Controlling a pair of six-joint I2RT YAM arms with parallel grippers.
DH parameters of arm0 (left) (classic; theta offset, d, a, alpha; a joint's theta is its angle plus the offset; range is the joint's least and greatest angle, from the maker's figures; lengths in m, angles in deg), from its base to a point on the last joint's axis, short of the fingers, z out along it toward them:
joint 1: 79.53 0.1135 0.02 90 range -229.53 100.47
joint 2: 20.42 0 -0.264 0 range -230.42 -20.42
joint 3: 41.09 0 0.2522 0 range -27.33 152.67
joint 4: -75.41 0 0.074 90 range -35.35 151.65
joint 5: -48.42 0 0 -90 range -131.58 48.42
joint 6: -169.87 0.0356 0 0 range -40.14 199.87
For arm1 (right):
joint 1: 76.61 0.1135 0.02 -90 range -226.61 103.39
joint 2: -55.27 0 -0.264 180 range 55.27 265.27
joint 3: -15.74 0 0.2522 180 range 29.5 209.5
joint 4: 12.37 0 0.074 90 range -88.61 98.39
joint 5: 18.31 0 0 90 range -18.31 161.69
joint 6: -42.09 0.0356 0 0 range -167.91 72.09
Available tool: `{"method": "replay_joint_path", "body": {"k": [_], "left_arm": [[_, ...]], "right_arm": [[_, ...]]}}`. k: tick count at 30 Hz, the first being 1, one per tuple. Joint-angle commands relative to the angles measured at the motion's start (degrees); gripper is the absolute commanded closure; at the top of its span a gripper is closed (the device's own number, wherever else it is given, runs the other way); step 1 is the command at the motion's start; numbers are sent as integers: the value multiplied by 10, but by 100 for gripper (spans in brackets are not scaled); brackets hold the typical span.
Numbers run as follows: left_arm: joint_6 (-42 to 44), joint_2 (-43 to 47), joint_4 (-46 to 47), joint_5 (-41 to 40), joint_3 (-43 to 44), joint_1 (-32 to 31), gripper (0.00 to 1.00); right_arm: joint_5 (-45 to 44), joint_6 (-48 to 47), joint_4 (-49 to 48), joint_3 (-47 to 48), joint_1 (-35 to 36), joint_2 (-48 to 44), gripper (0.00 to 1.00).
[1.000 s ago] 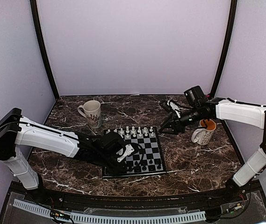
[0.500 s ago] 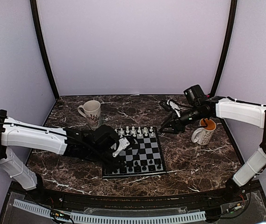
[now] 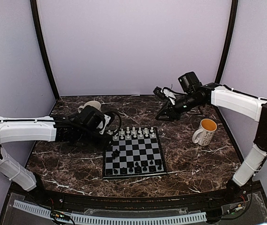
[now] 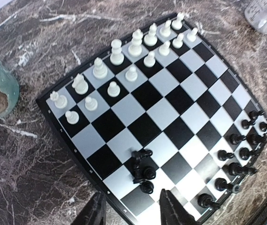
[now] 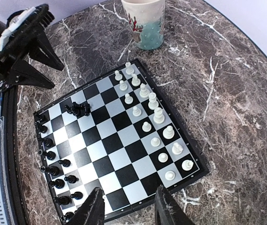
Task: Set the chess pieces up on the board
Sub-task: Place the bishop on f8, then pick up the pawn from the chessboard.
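Observation:
The board lies mid-table. White chess pieces stand in two rows along its far edge and black ones along its near edge. A small clump of black pieces lies tumbled on the left-middle squares, seen close up as the clump in the left wrist view. My left gripper hovers by the board's far-left corner, open and empty; its fingertips frame the board's edge. My right gripper hangs raised beyond the far-right corner, open, nothing between its fingers.
A patterned white mug stands behind the left gripper, half hidden by it. A white mug with an orange inside stands right of the board. Purple walls close in the dark marble table.
My left gripper opened, left the black clump on the board and drew back toward the patterned mug. My right gripper rose and swung left, away from the orange mug.

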Motion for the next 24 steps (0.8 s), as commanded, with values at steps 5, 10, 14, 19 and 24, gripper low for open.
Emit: {"method": "replay_joint_path", "body": {"k": [5, 10, 14, 19, 24], "left_arm": [[-15, -79, -64, 13, 31, 2, 71], [-9, -96, -64, 29, 36, 2, 67], [-5, -111, -62, 34, 46, 2, 68], [-3, -134, -71, 49, 60, 2, 72], [1, -152, -86, 59, 73, 2, 78]], "right_arm": [[-9, 4, -2, -31, 15, 5, 64], [-24, -1, -25, -67, 15, -8, 64], [-20, -4, -27, -73, 15, -5, 64], [-17, -9, -29, -80, 15, -1, 64], [-19, -12, -32, -86, 14, -5, 64]]}}
